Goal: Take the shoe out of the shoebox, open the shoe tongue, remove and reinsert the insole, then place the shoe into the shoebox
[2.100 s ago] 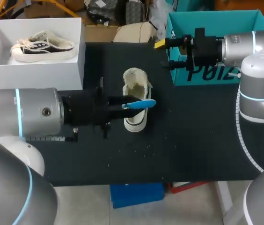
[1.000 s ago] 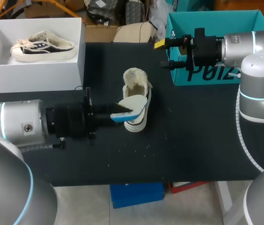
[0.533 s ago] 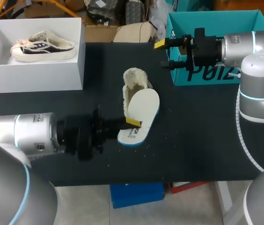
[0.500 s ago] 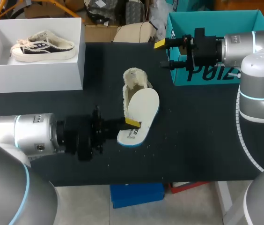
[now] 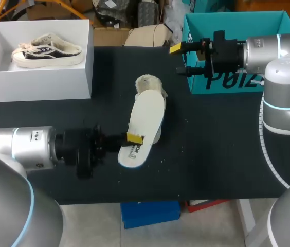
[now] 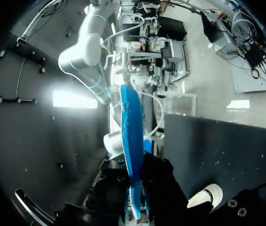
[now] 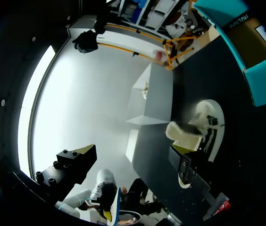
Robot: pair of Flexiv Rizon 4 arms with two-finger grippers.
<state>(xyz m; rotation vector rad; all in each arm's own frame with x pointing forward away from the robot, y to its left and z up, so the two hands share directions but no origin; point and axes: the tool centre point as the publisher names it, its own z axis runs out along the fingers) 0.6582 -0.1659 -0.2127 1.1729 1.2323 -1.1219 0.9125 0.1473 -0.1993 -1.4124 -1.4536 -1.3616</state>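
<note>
Insole (image 5: 141,119) is out of the shoe (image 5: 147,82), pinched at its near end by the left gripper (image 5: 133,139), both yellow tips clamped on it. The far end hangs over the shoe, which sits mid-desk toward the far edge. In the left wrist view the insole (image 6: 131,132) shows edge-on, thin, with a blue underside.

Handling, judged: light foam, holds its shape when held by one end. It is best gripped at the heel end and fed toe-first into the opening. The shoe is soft with a fuzzy lining, light enough to skid on the desk (image 5: 217,154) unless the other arm steadies it.

The left arm comes in low from the near left edge, wrist level, fingers pointing toward the desk's middle. The right gripper (image 5: 178,59) is spread wide and empty, hanging by the teal box (image 5: 227,82) at the far right corner, well apart from the shoe. White shoebox (image 5: 37,85) sits at the far left corner and holds a second shoe (image 5: 47,50).
</note>
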